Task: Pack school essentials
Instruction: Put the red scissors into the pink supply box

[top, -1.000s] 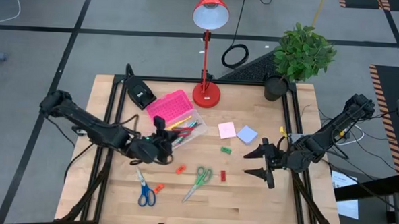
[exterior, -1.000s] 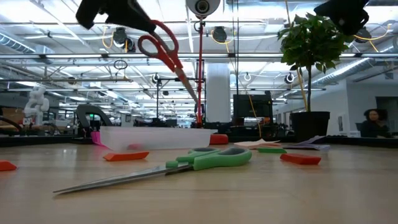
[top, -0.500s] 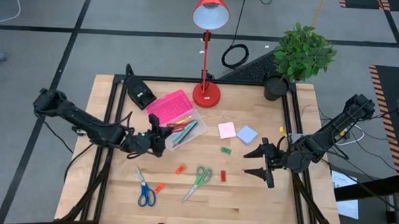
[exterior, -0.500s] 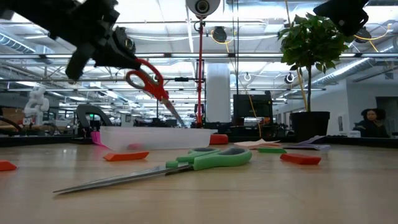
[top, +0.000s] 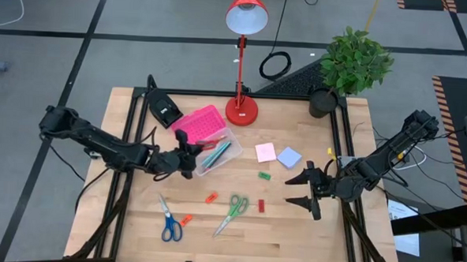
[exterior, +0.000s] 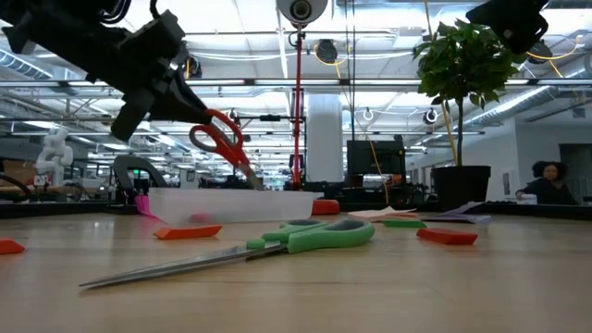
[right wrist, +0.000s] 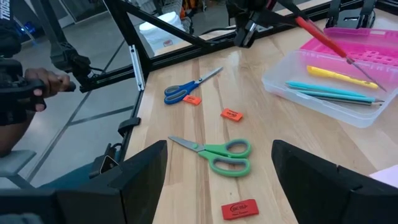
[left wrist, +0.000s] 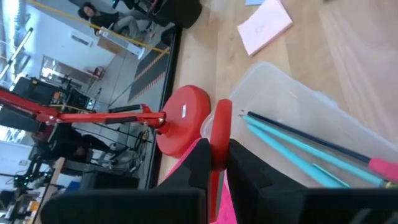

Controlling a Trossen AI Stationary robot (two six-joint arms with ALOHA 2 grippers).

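Green scissors (top: 231, 211) lie flat near the table's (top: 292, 244) front, same spot as before, with blue scissors (top: 169, 221) to their left and small red erasers (top: 211, 198) scattered between; none of these moved. Right tool (top: 300, 190) hangs over the right side of the table, fingers spread wide, holding nothing, unchanged. Pink pad (top: 265, 152) and blue pad (top: 289, 157) sit side by side behind the erasers, untouched. Left tool (top: 186, 156) has shifted toward the clear box (top: 216, 156) and dropped since a second ago; it stays clamped on the red scissors (exterior: 222, 146), which have tipped from high over the table to blades slanting down, tips now inside the box rim. In the box, teal pens (right wrist: 329, 88) and a yellow one lie loose. Pink lid (top: 197, 124) stands open behind the box.
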